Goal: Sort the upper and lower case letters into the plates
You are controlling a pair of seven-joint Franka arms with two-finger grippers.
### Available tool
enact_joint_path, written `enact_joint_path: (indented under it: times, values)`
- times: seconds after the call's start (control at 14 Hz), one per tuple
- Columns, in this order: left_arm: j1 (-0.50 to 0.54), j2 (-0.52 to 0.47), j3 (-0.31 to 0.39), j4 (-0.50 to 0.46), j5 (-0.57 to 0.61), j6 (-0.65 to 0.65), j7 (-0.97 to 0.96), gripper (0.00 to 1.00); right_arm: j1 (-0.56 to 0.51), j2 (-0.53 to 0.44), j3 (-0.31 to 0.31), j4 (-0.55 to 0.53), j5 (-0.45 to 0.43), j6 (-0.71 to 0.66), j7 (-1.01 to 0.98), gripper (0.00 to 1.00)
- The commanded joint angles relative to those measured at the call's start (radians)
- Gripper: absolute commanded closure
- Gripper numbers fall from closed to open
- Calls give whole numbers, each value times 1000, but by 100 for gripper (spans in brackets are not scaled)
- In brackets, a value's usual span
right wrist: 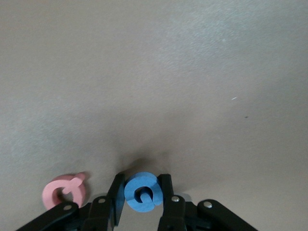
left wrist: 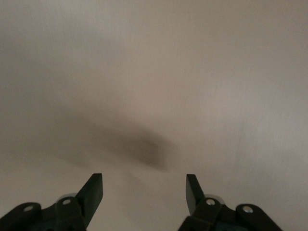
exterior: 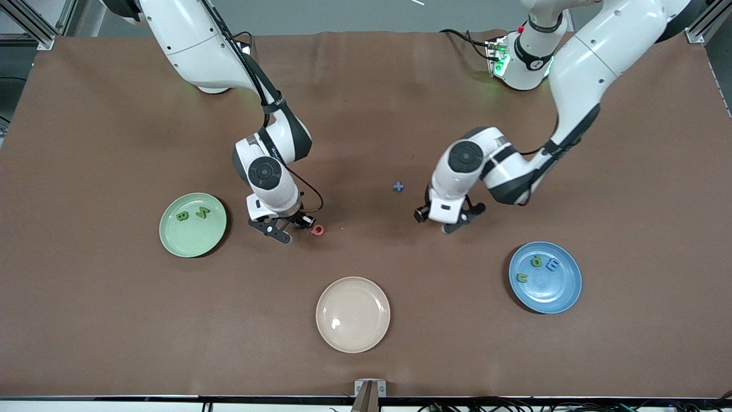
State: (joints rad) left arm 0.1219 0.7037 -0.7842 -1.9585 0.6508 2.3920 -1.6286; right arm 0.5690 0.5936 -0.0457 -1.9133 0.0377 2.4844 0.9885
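Right wrist view: I have the right tool [right wrist: 140,192] clenched on the blue letter [right wrist: 142,192]; beside it, the red letter [right wrist: 65,190] may snag. Left tool [left wrist: 144,190] is open, on the move.

Brown cloth-covered table [exterior: 366,355] under even light; aluminium frame posts [exterior: 34,23] at its far corners; grey floor above.

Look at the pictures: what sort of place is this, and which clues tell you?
Probably a robotics lab: two robot arms bolted by a brown-covered table, metal framing at its corners, and three plates with toy letters laid out as a sorting test.
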Motion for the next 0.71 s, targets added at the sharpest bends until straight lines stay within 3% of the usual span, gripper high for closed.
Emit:
enact_joint_path:
  times: [0.0, 0.29, 0.64]
  values:
    - [-60, -18, 0, -40, 23, 35, -149, 27, -69, -86, -2, -9, -18, -122, -98, 100]
    - [-152, 5, 3, -36, 26, 64, -281, 30, -225, -188, -2, -15, -18, -264, -418, 100]
    - [-179, 13, 8, -36, 32, 64, -307, 31, -417, -213, 1, -64, -13, -266, -717, 100]
